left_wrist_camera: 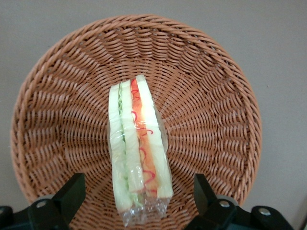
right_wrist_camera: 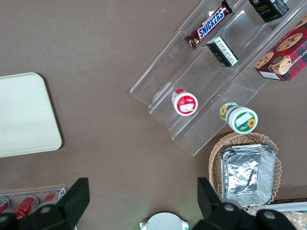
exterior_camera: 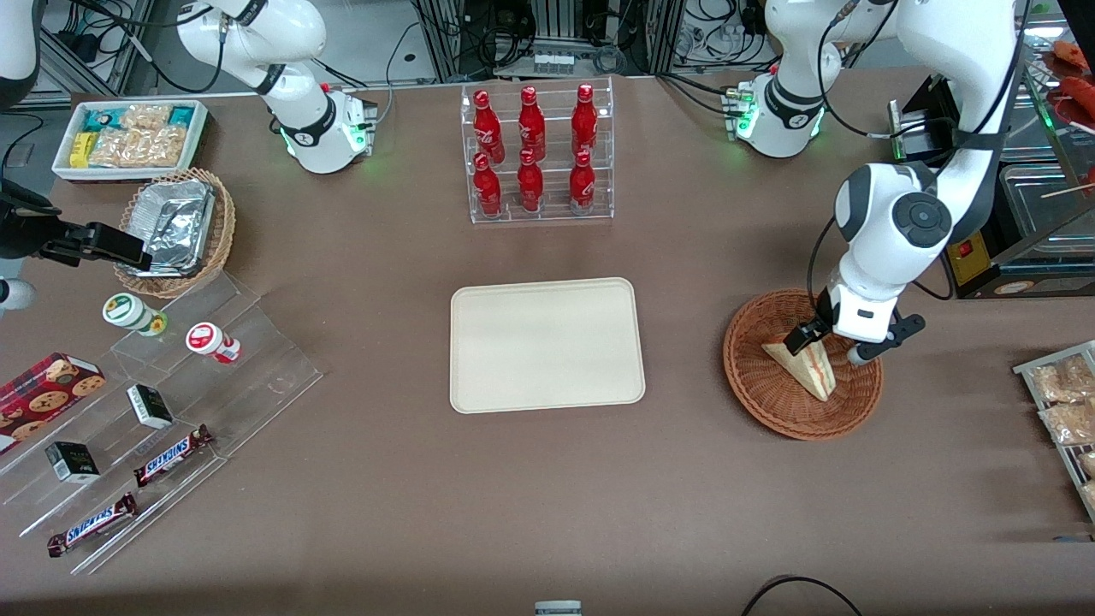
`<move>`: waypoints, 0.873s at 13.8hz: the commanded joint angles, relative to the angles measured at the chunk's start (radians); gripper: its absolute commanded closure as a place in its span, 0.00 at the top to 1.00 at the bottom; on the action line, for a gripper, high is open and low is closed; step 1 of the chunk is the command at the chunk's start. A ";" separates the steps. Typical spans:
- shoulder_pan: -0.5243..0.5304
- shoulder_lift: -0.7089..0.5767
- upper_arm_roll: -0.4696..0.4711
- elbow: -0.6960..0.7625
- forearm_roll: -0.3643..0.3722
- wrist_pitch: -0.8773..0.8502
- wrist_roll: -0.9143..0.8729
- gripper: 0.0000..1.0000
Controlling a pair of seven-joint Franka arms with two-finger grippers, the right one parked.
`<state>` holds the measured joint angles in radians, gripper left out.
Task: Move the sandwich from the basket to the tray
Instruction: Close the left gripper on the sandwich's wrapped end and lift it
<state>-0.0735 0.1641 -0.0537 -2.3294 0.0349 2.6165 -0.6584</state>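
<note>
The sandwich (exterior_camera: 806, 368) is a plastic-wrapped triangular wedge lying in the reddish-brown wicker basket (exterior_camera: 761, 389) toward the working arm's end of the table. In the left wrist view the sandwich (left_wrist_camera: 136, 143) shows white bread with green and red filling, standing on edge in the basket (left_wrist_camera: 211, 115). My left gripper (exterior_camera: 828, 344) hangs just above the basket, open, with one finger on each side of the sandwich's wide end (left_wrist_camera: 139, 194), not touching it. The cream-beige tray (exterior_camera: 546, 344) lies flat at the table's middle, with nothing on it.
A clear rack of red bottles (exterior_camera: 536, 154) stands farther from the front camera than the tray. A tan basket with foil (exterior_camera: 175, 231), a white bin of snacks (exterior_camera: 130, 137) and clear stepped shelves with snacks (exterior_camera: 154, 402) lie toward the parked arm's end. Snack packets (exterior_camera: 1065, 402) lie beside the basket.
</note>
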 commanded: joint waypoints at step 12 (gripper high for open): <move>0.000 -0.003 0.003 0.007 0.010 -0.002 -0.024 0.00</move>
<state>-0.0720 0.2123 -0.0515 -2.3400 0.0349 2.6730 -0.6764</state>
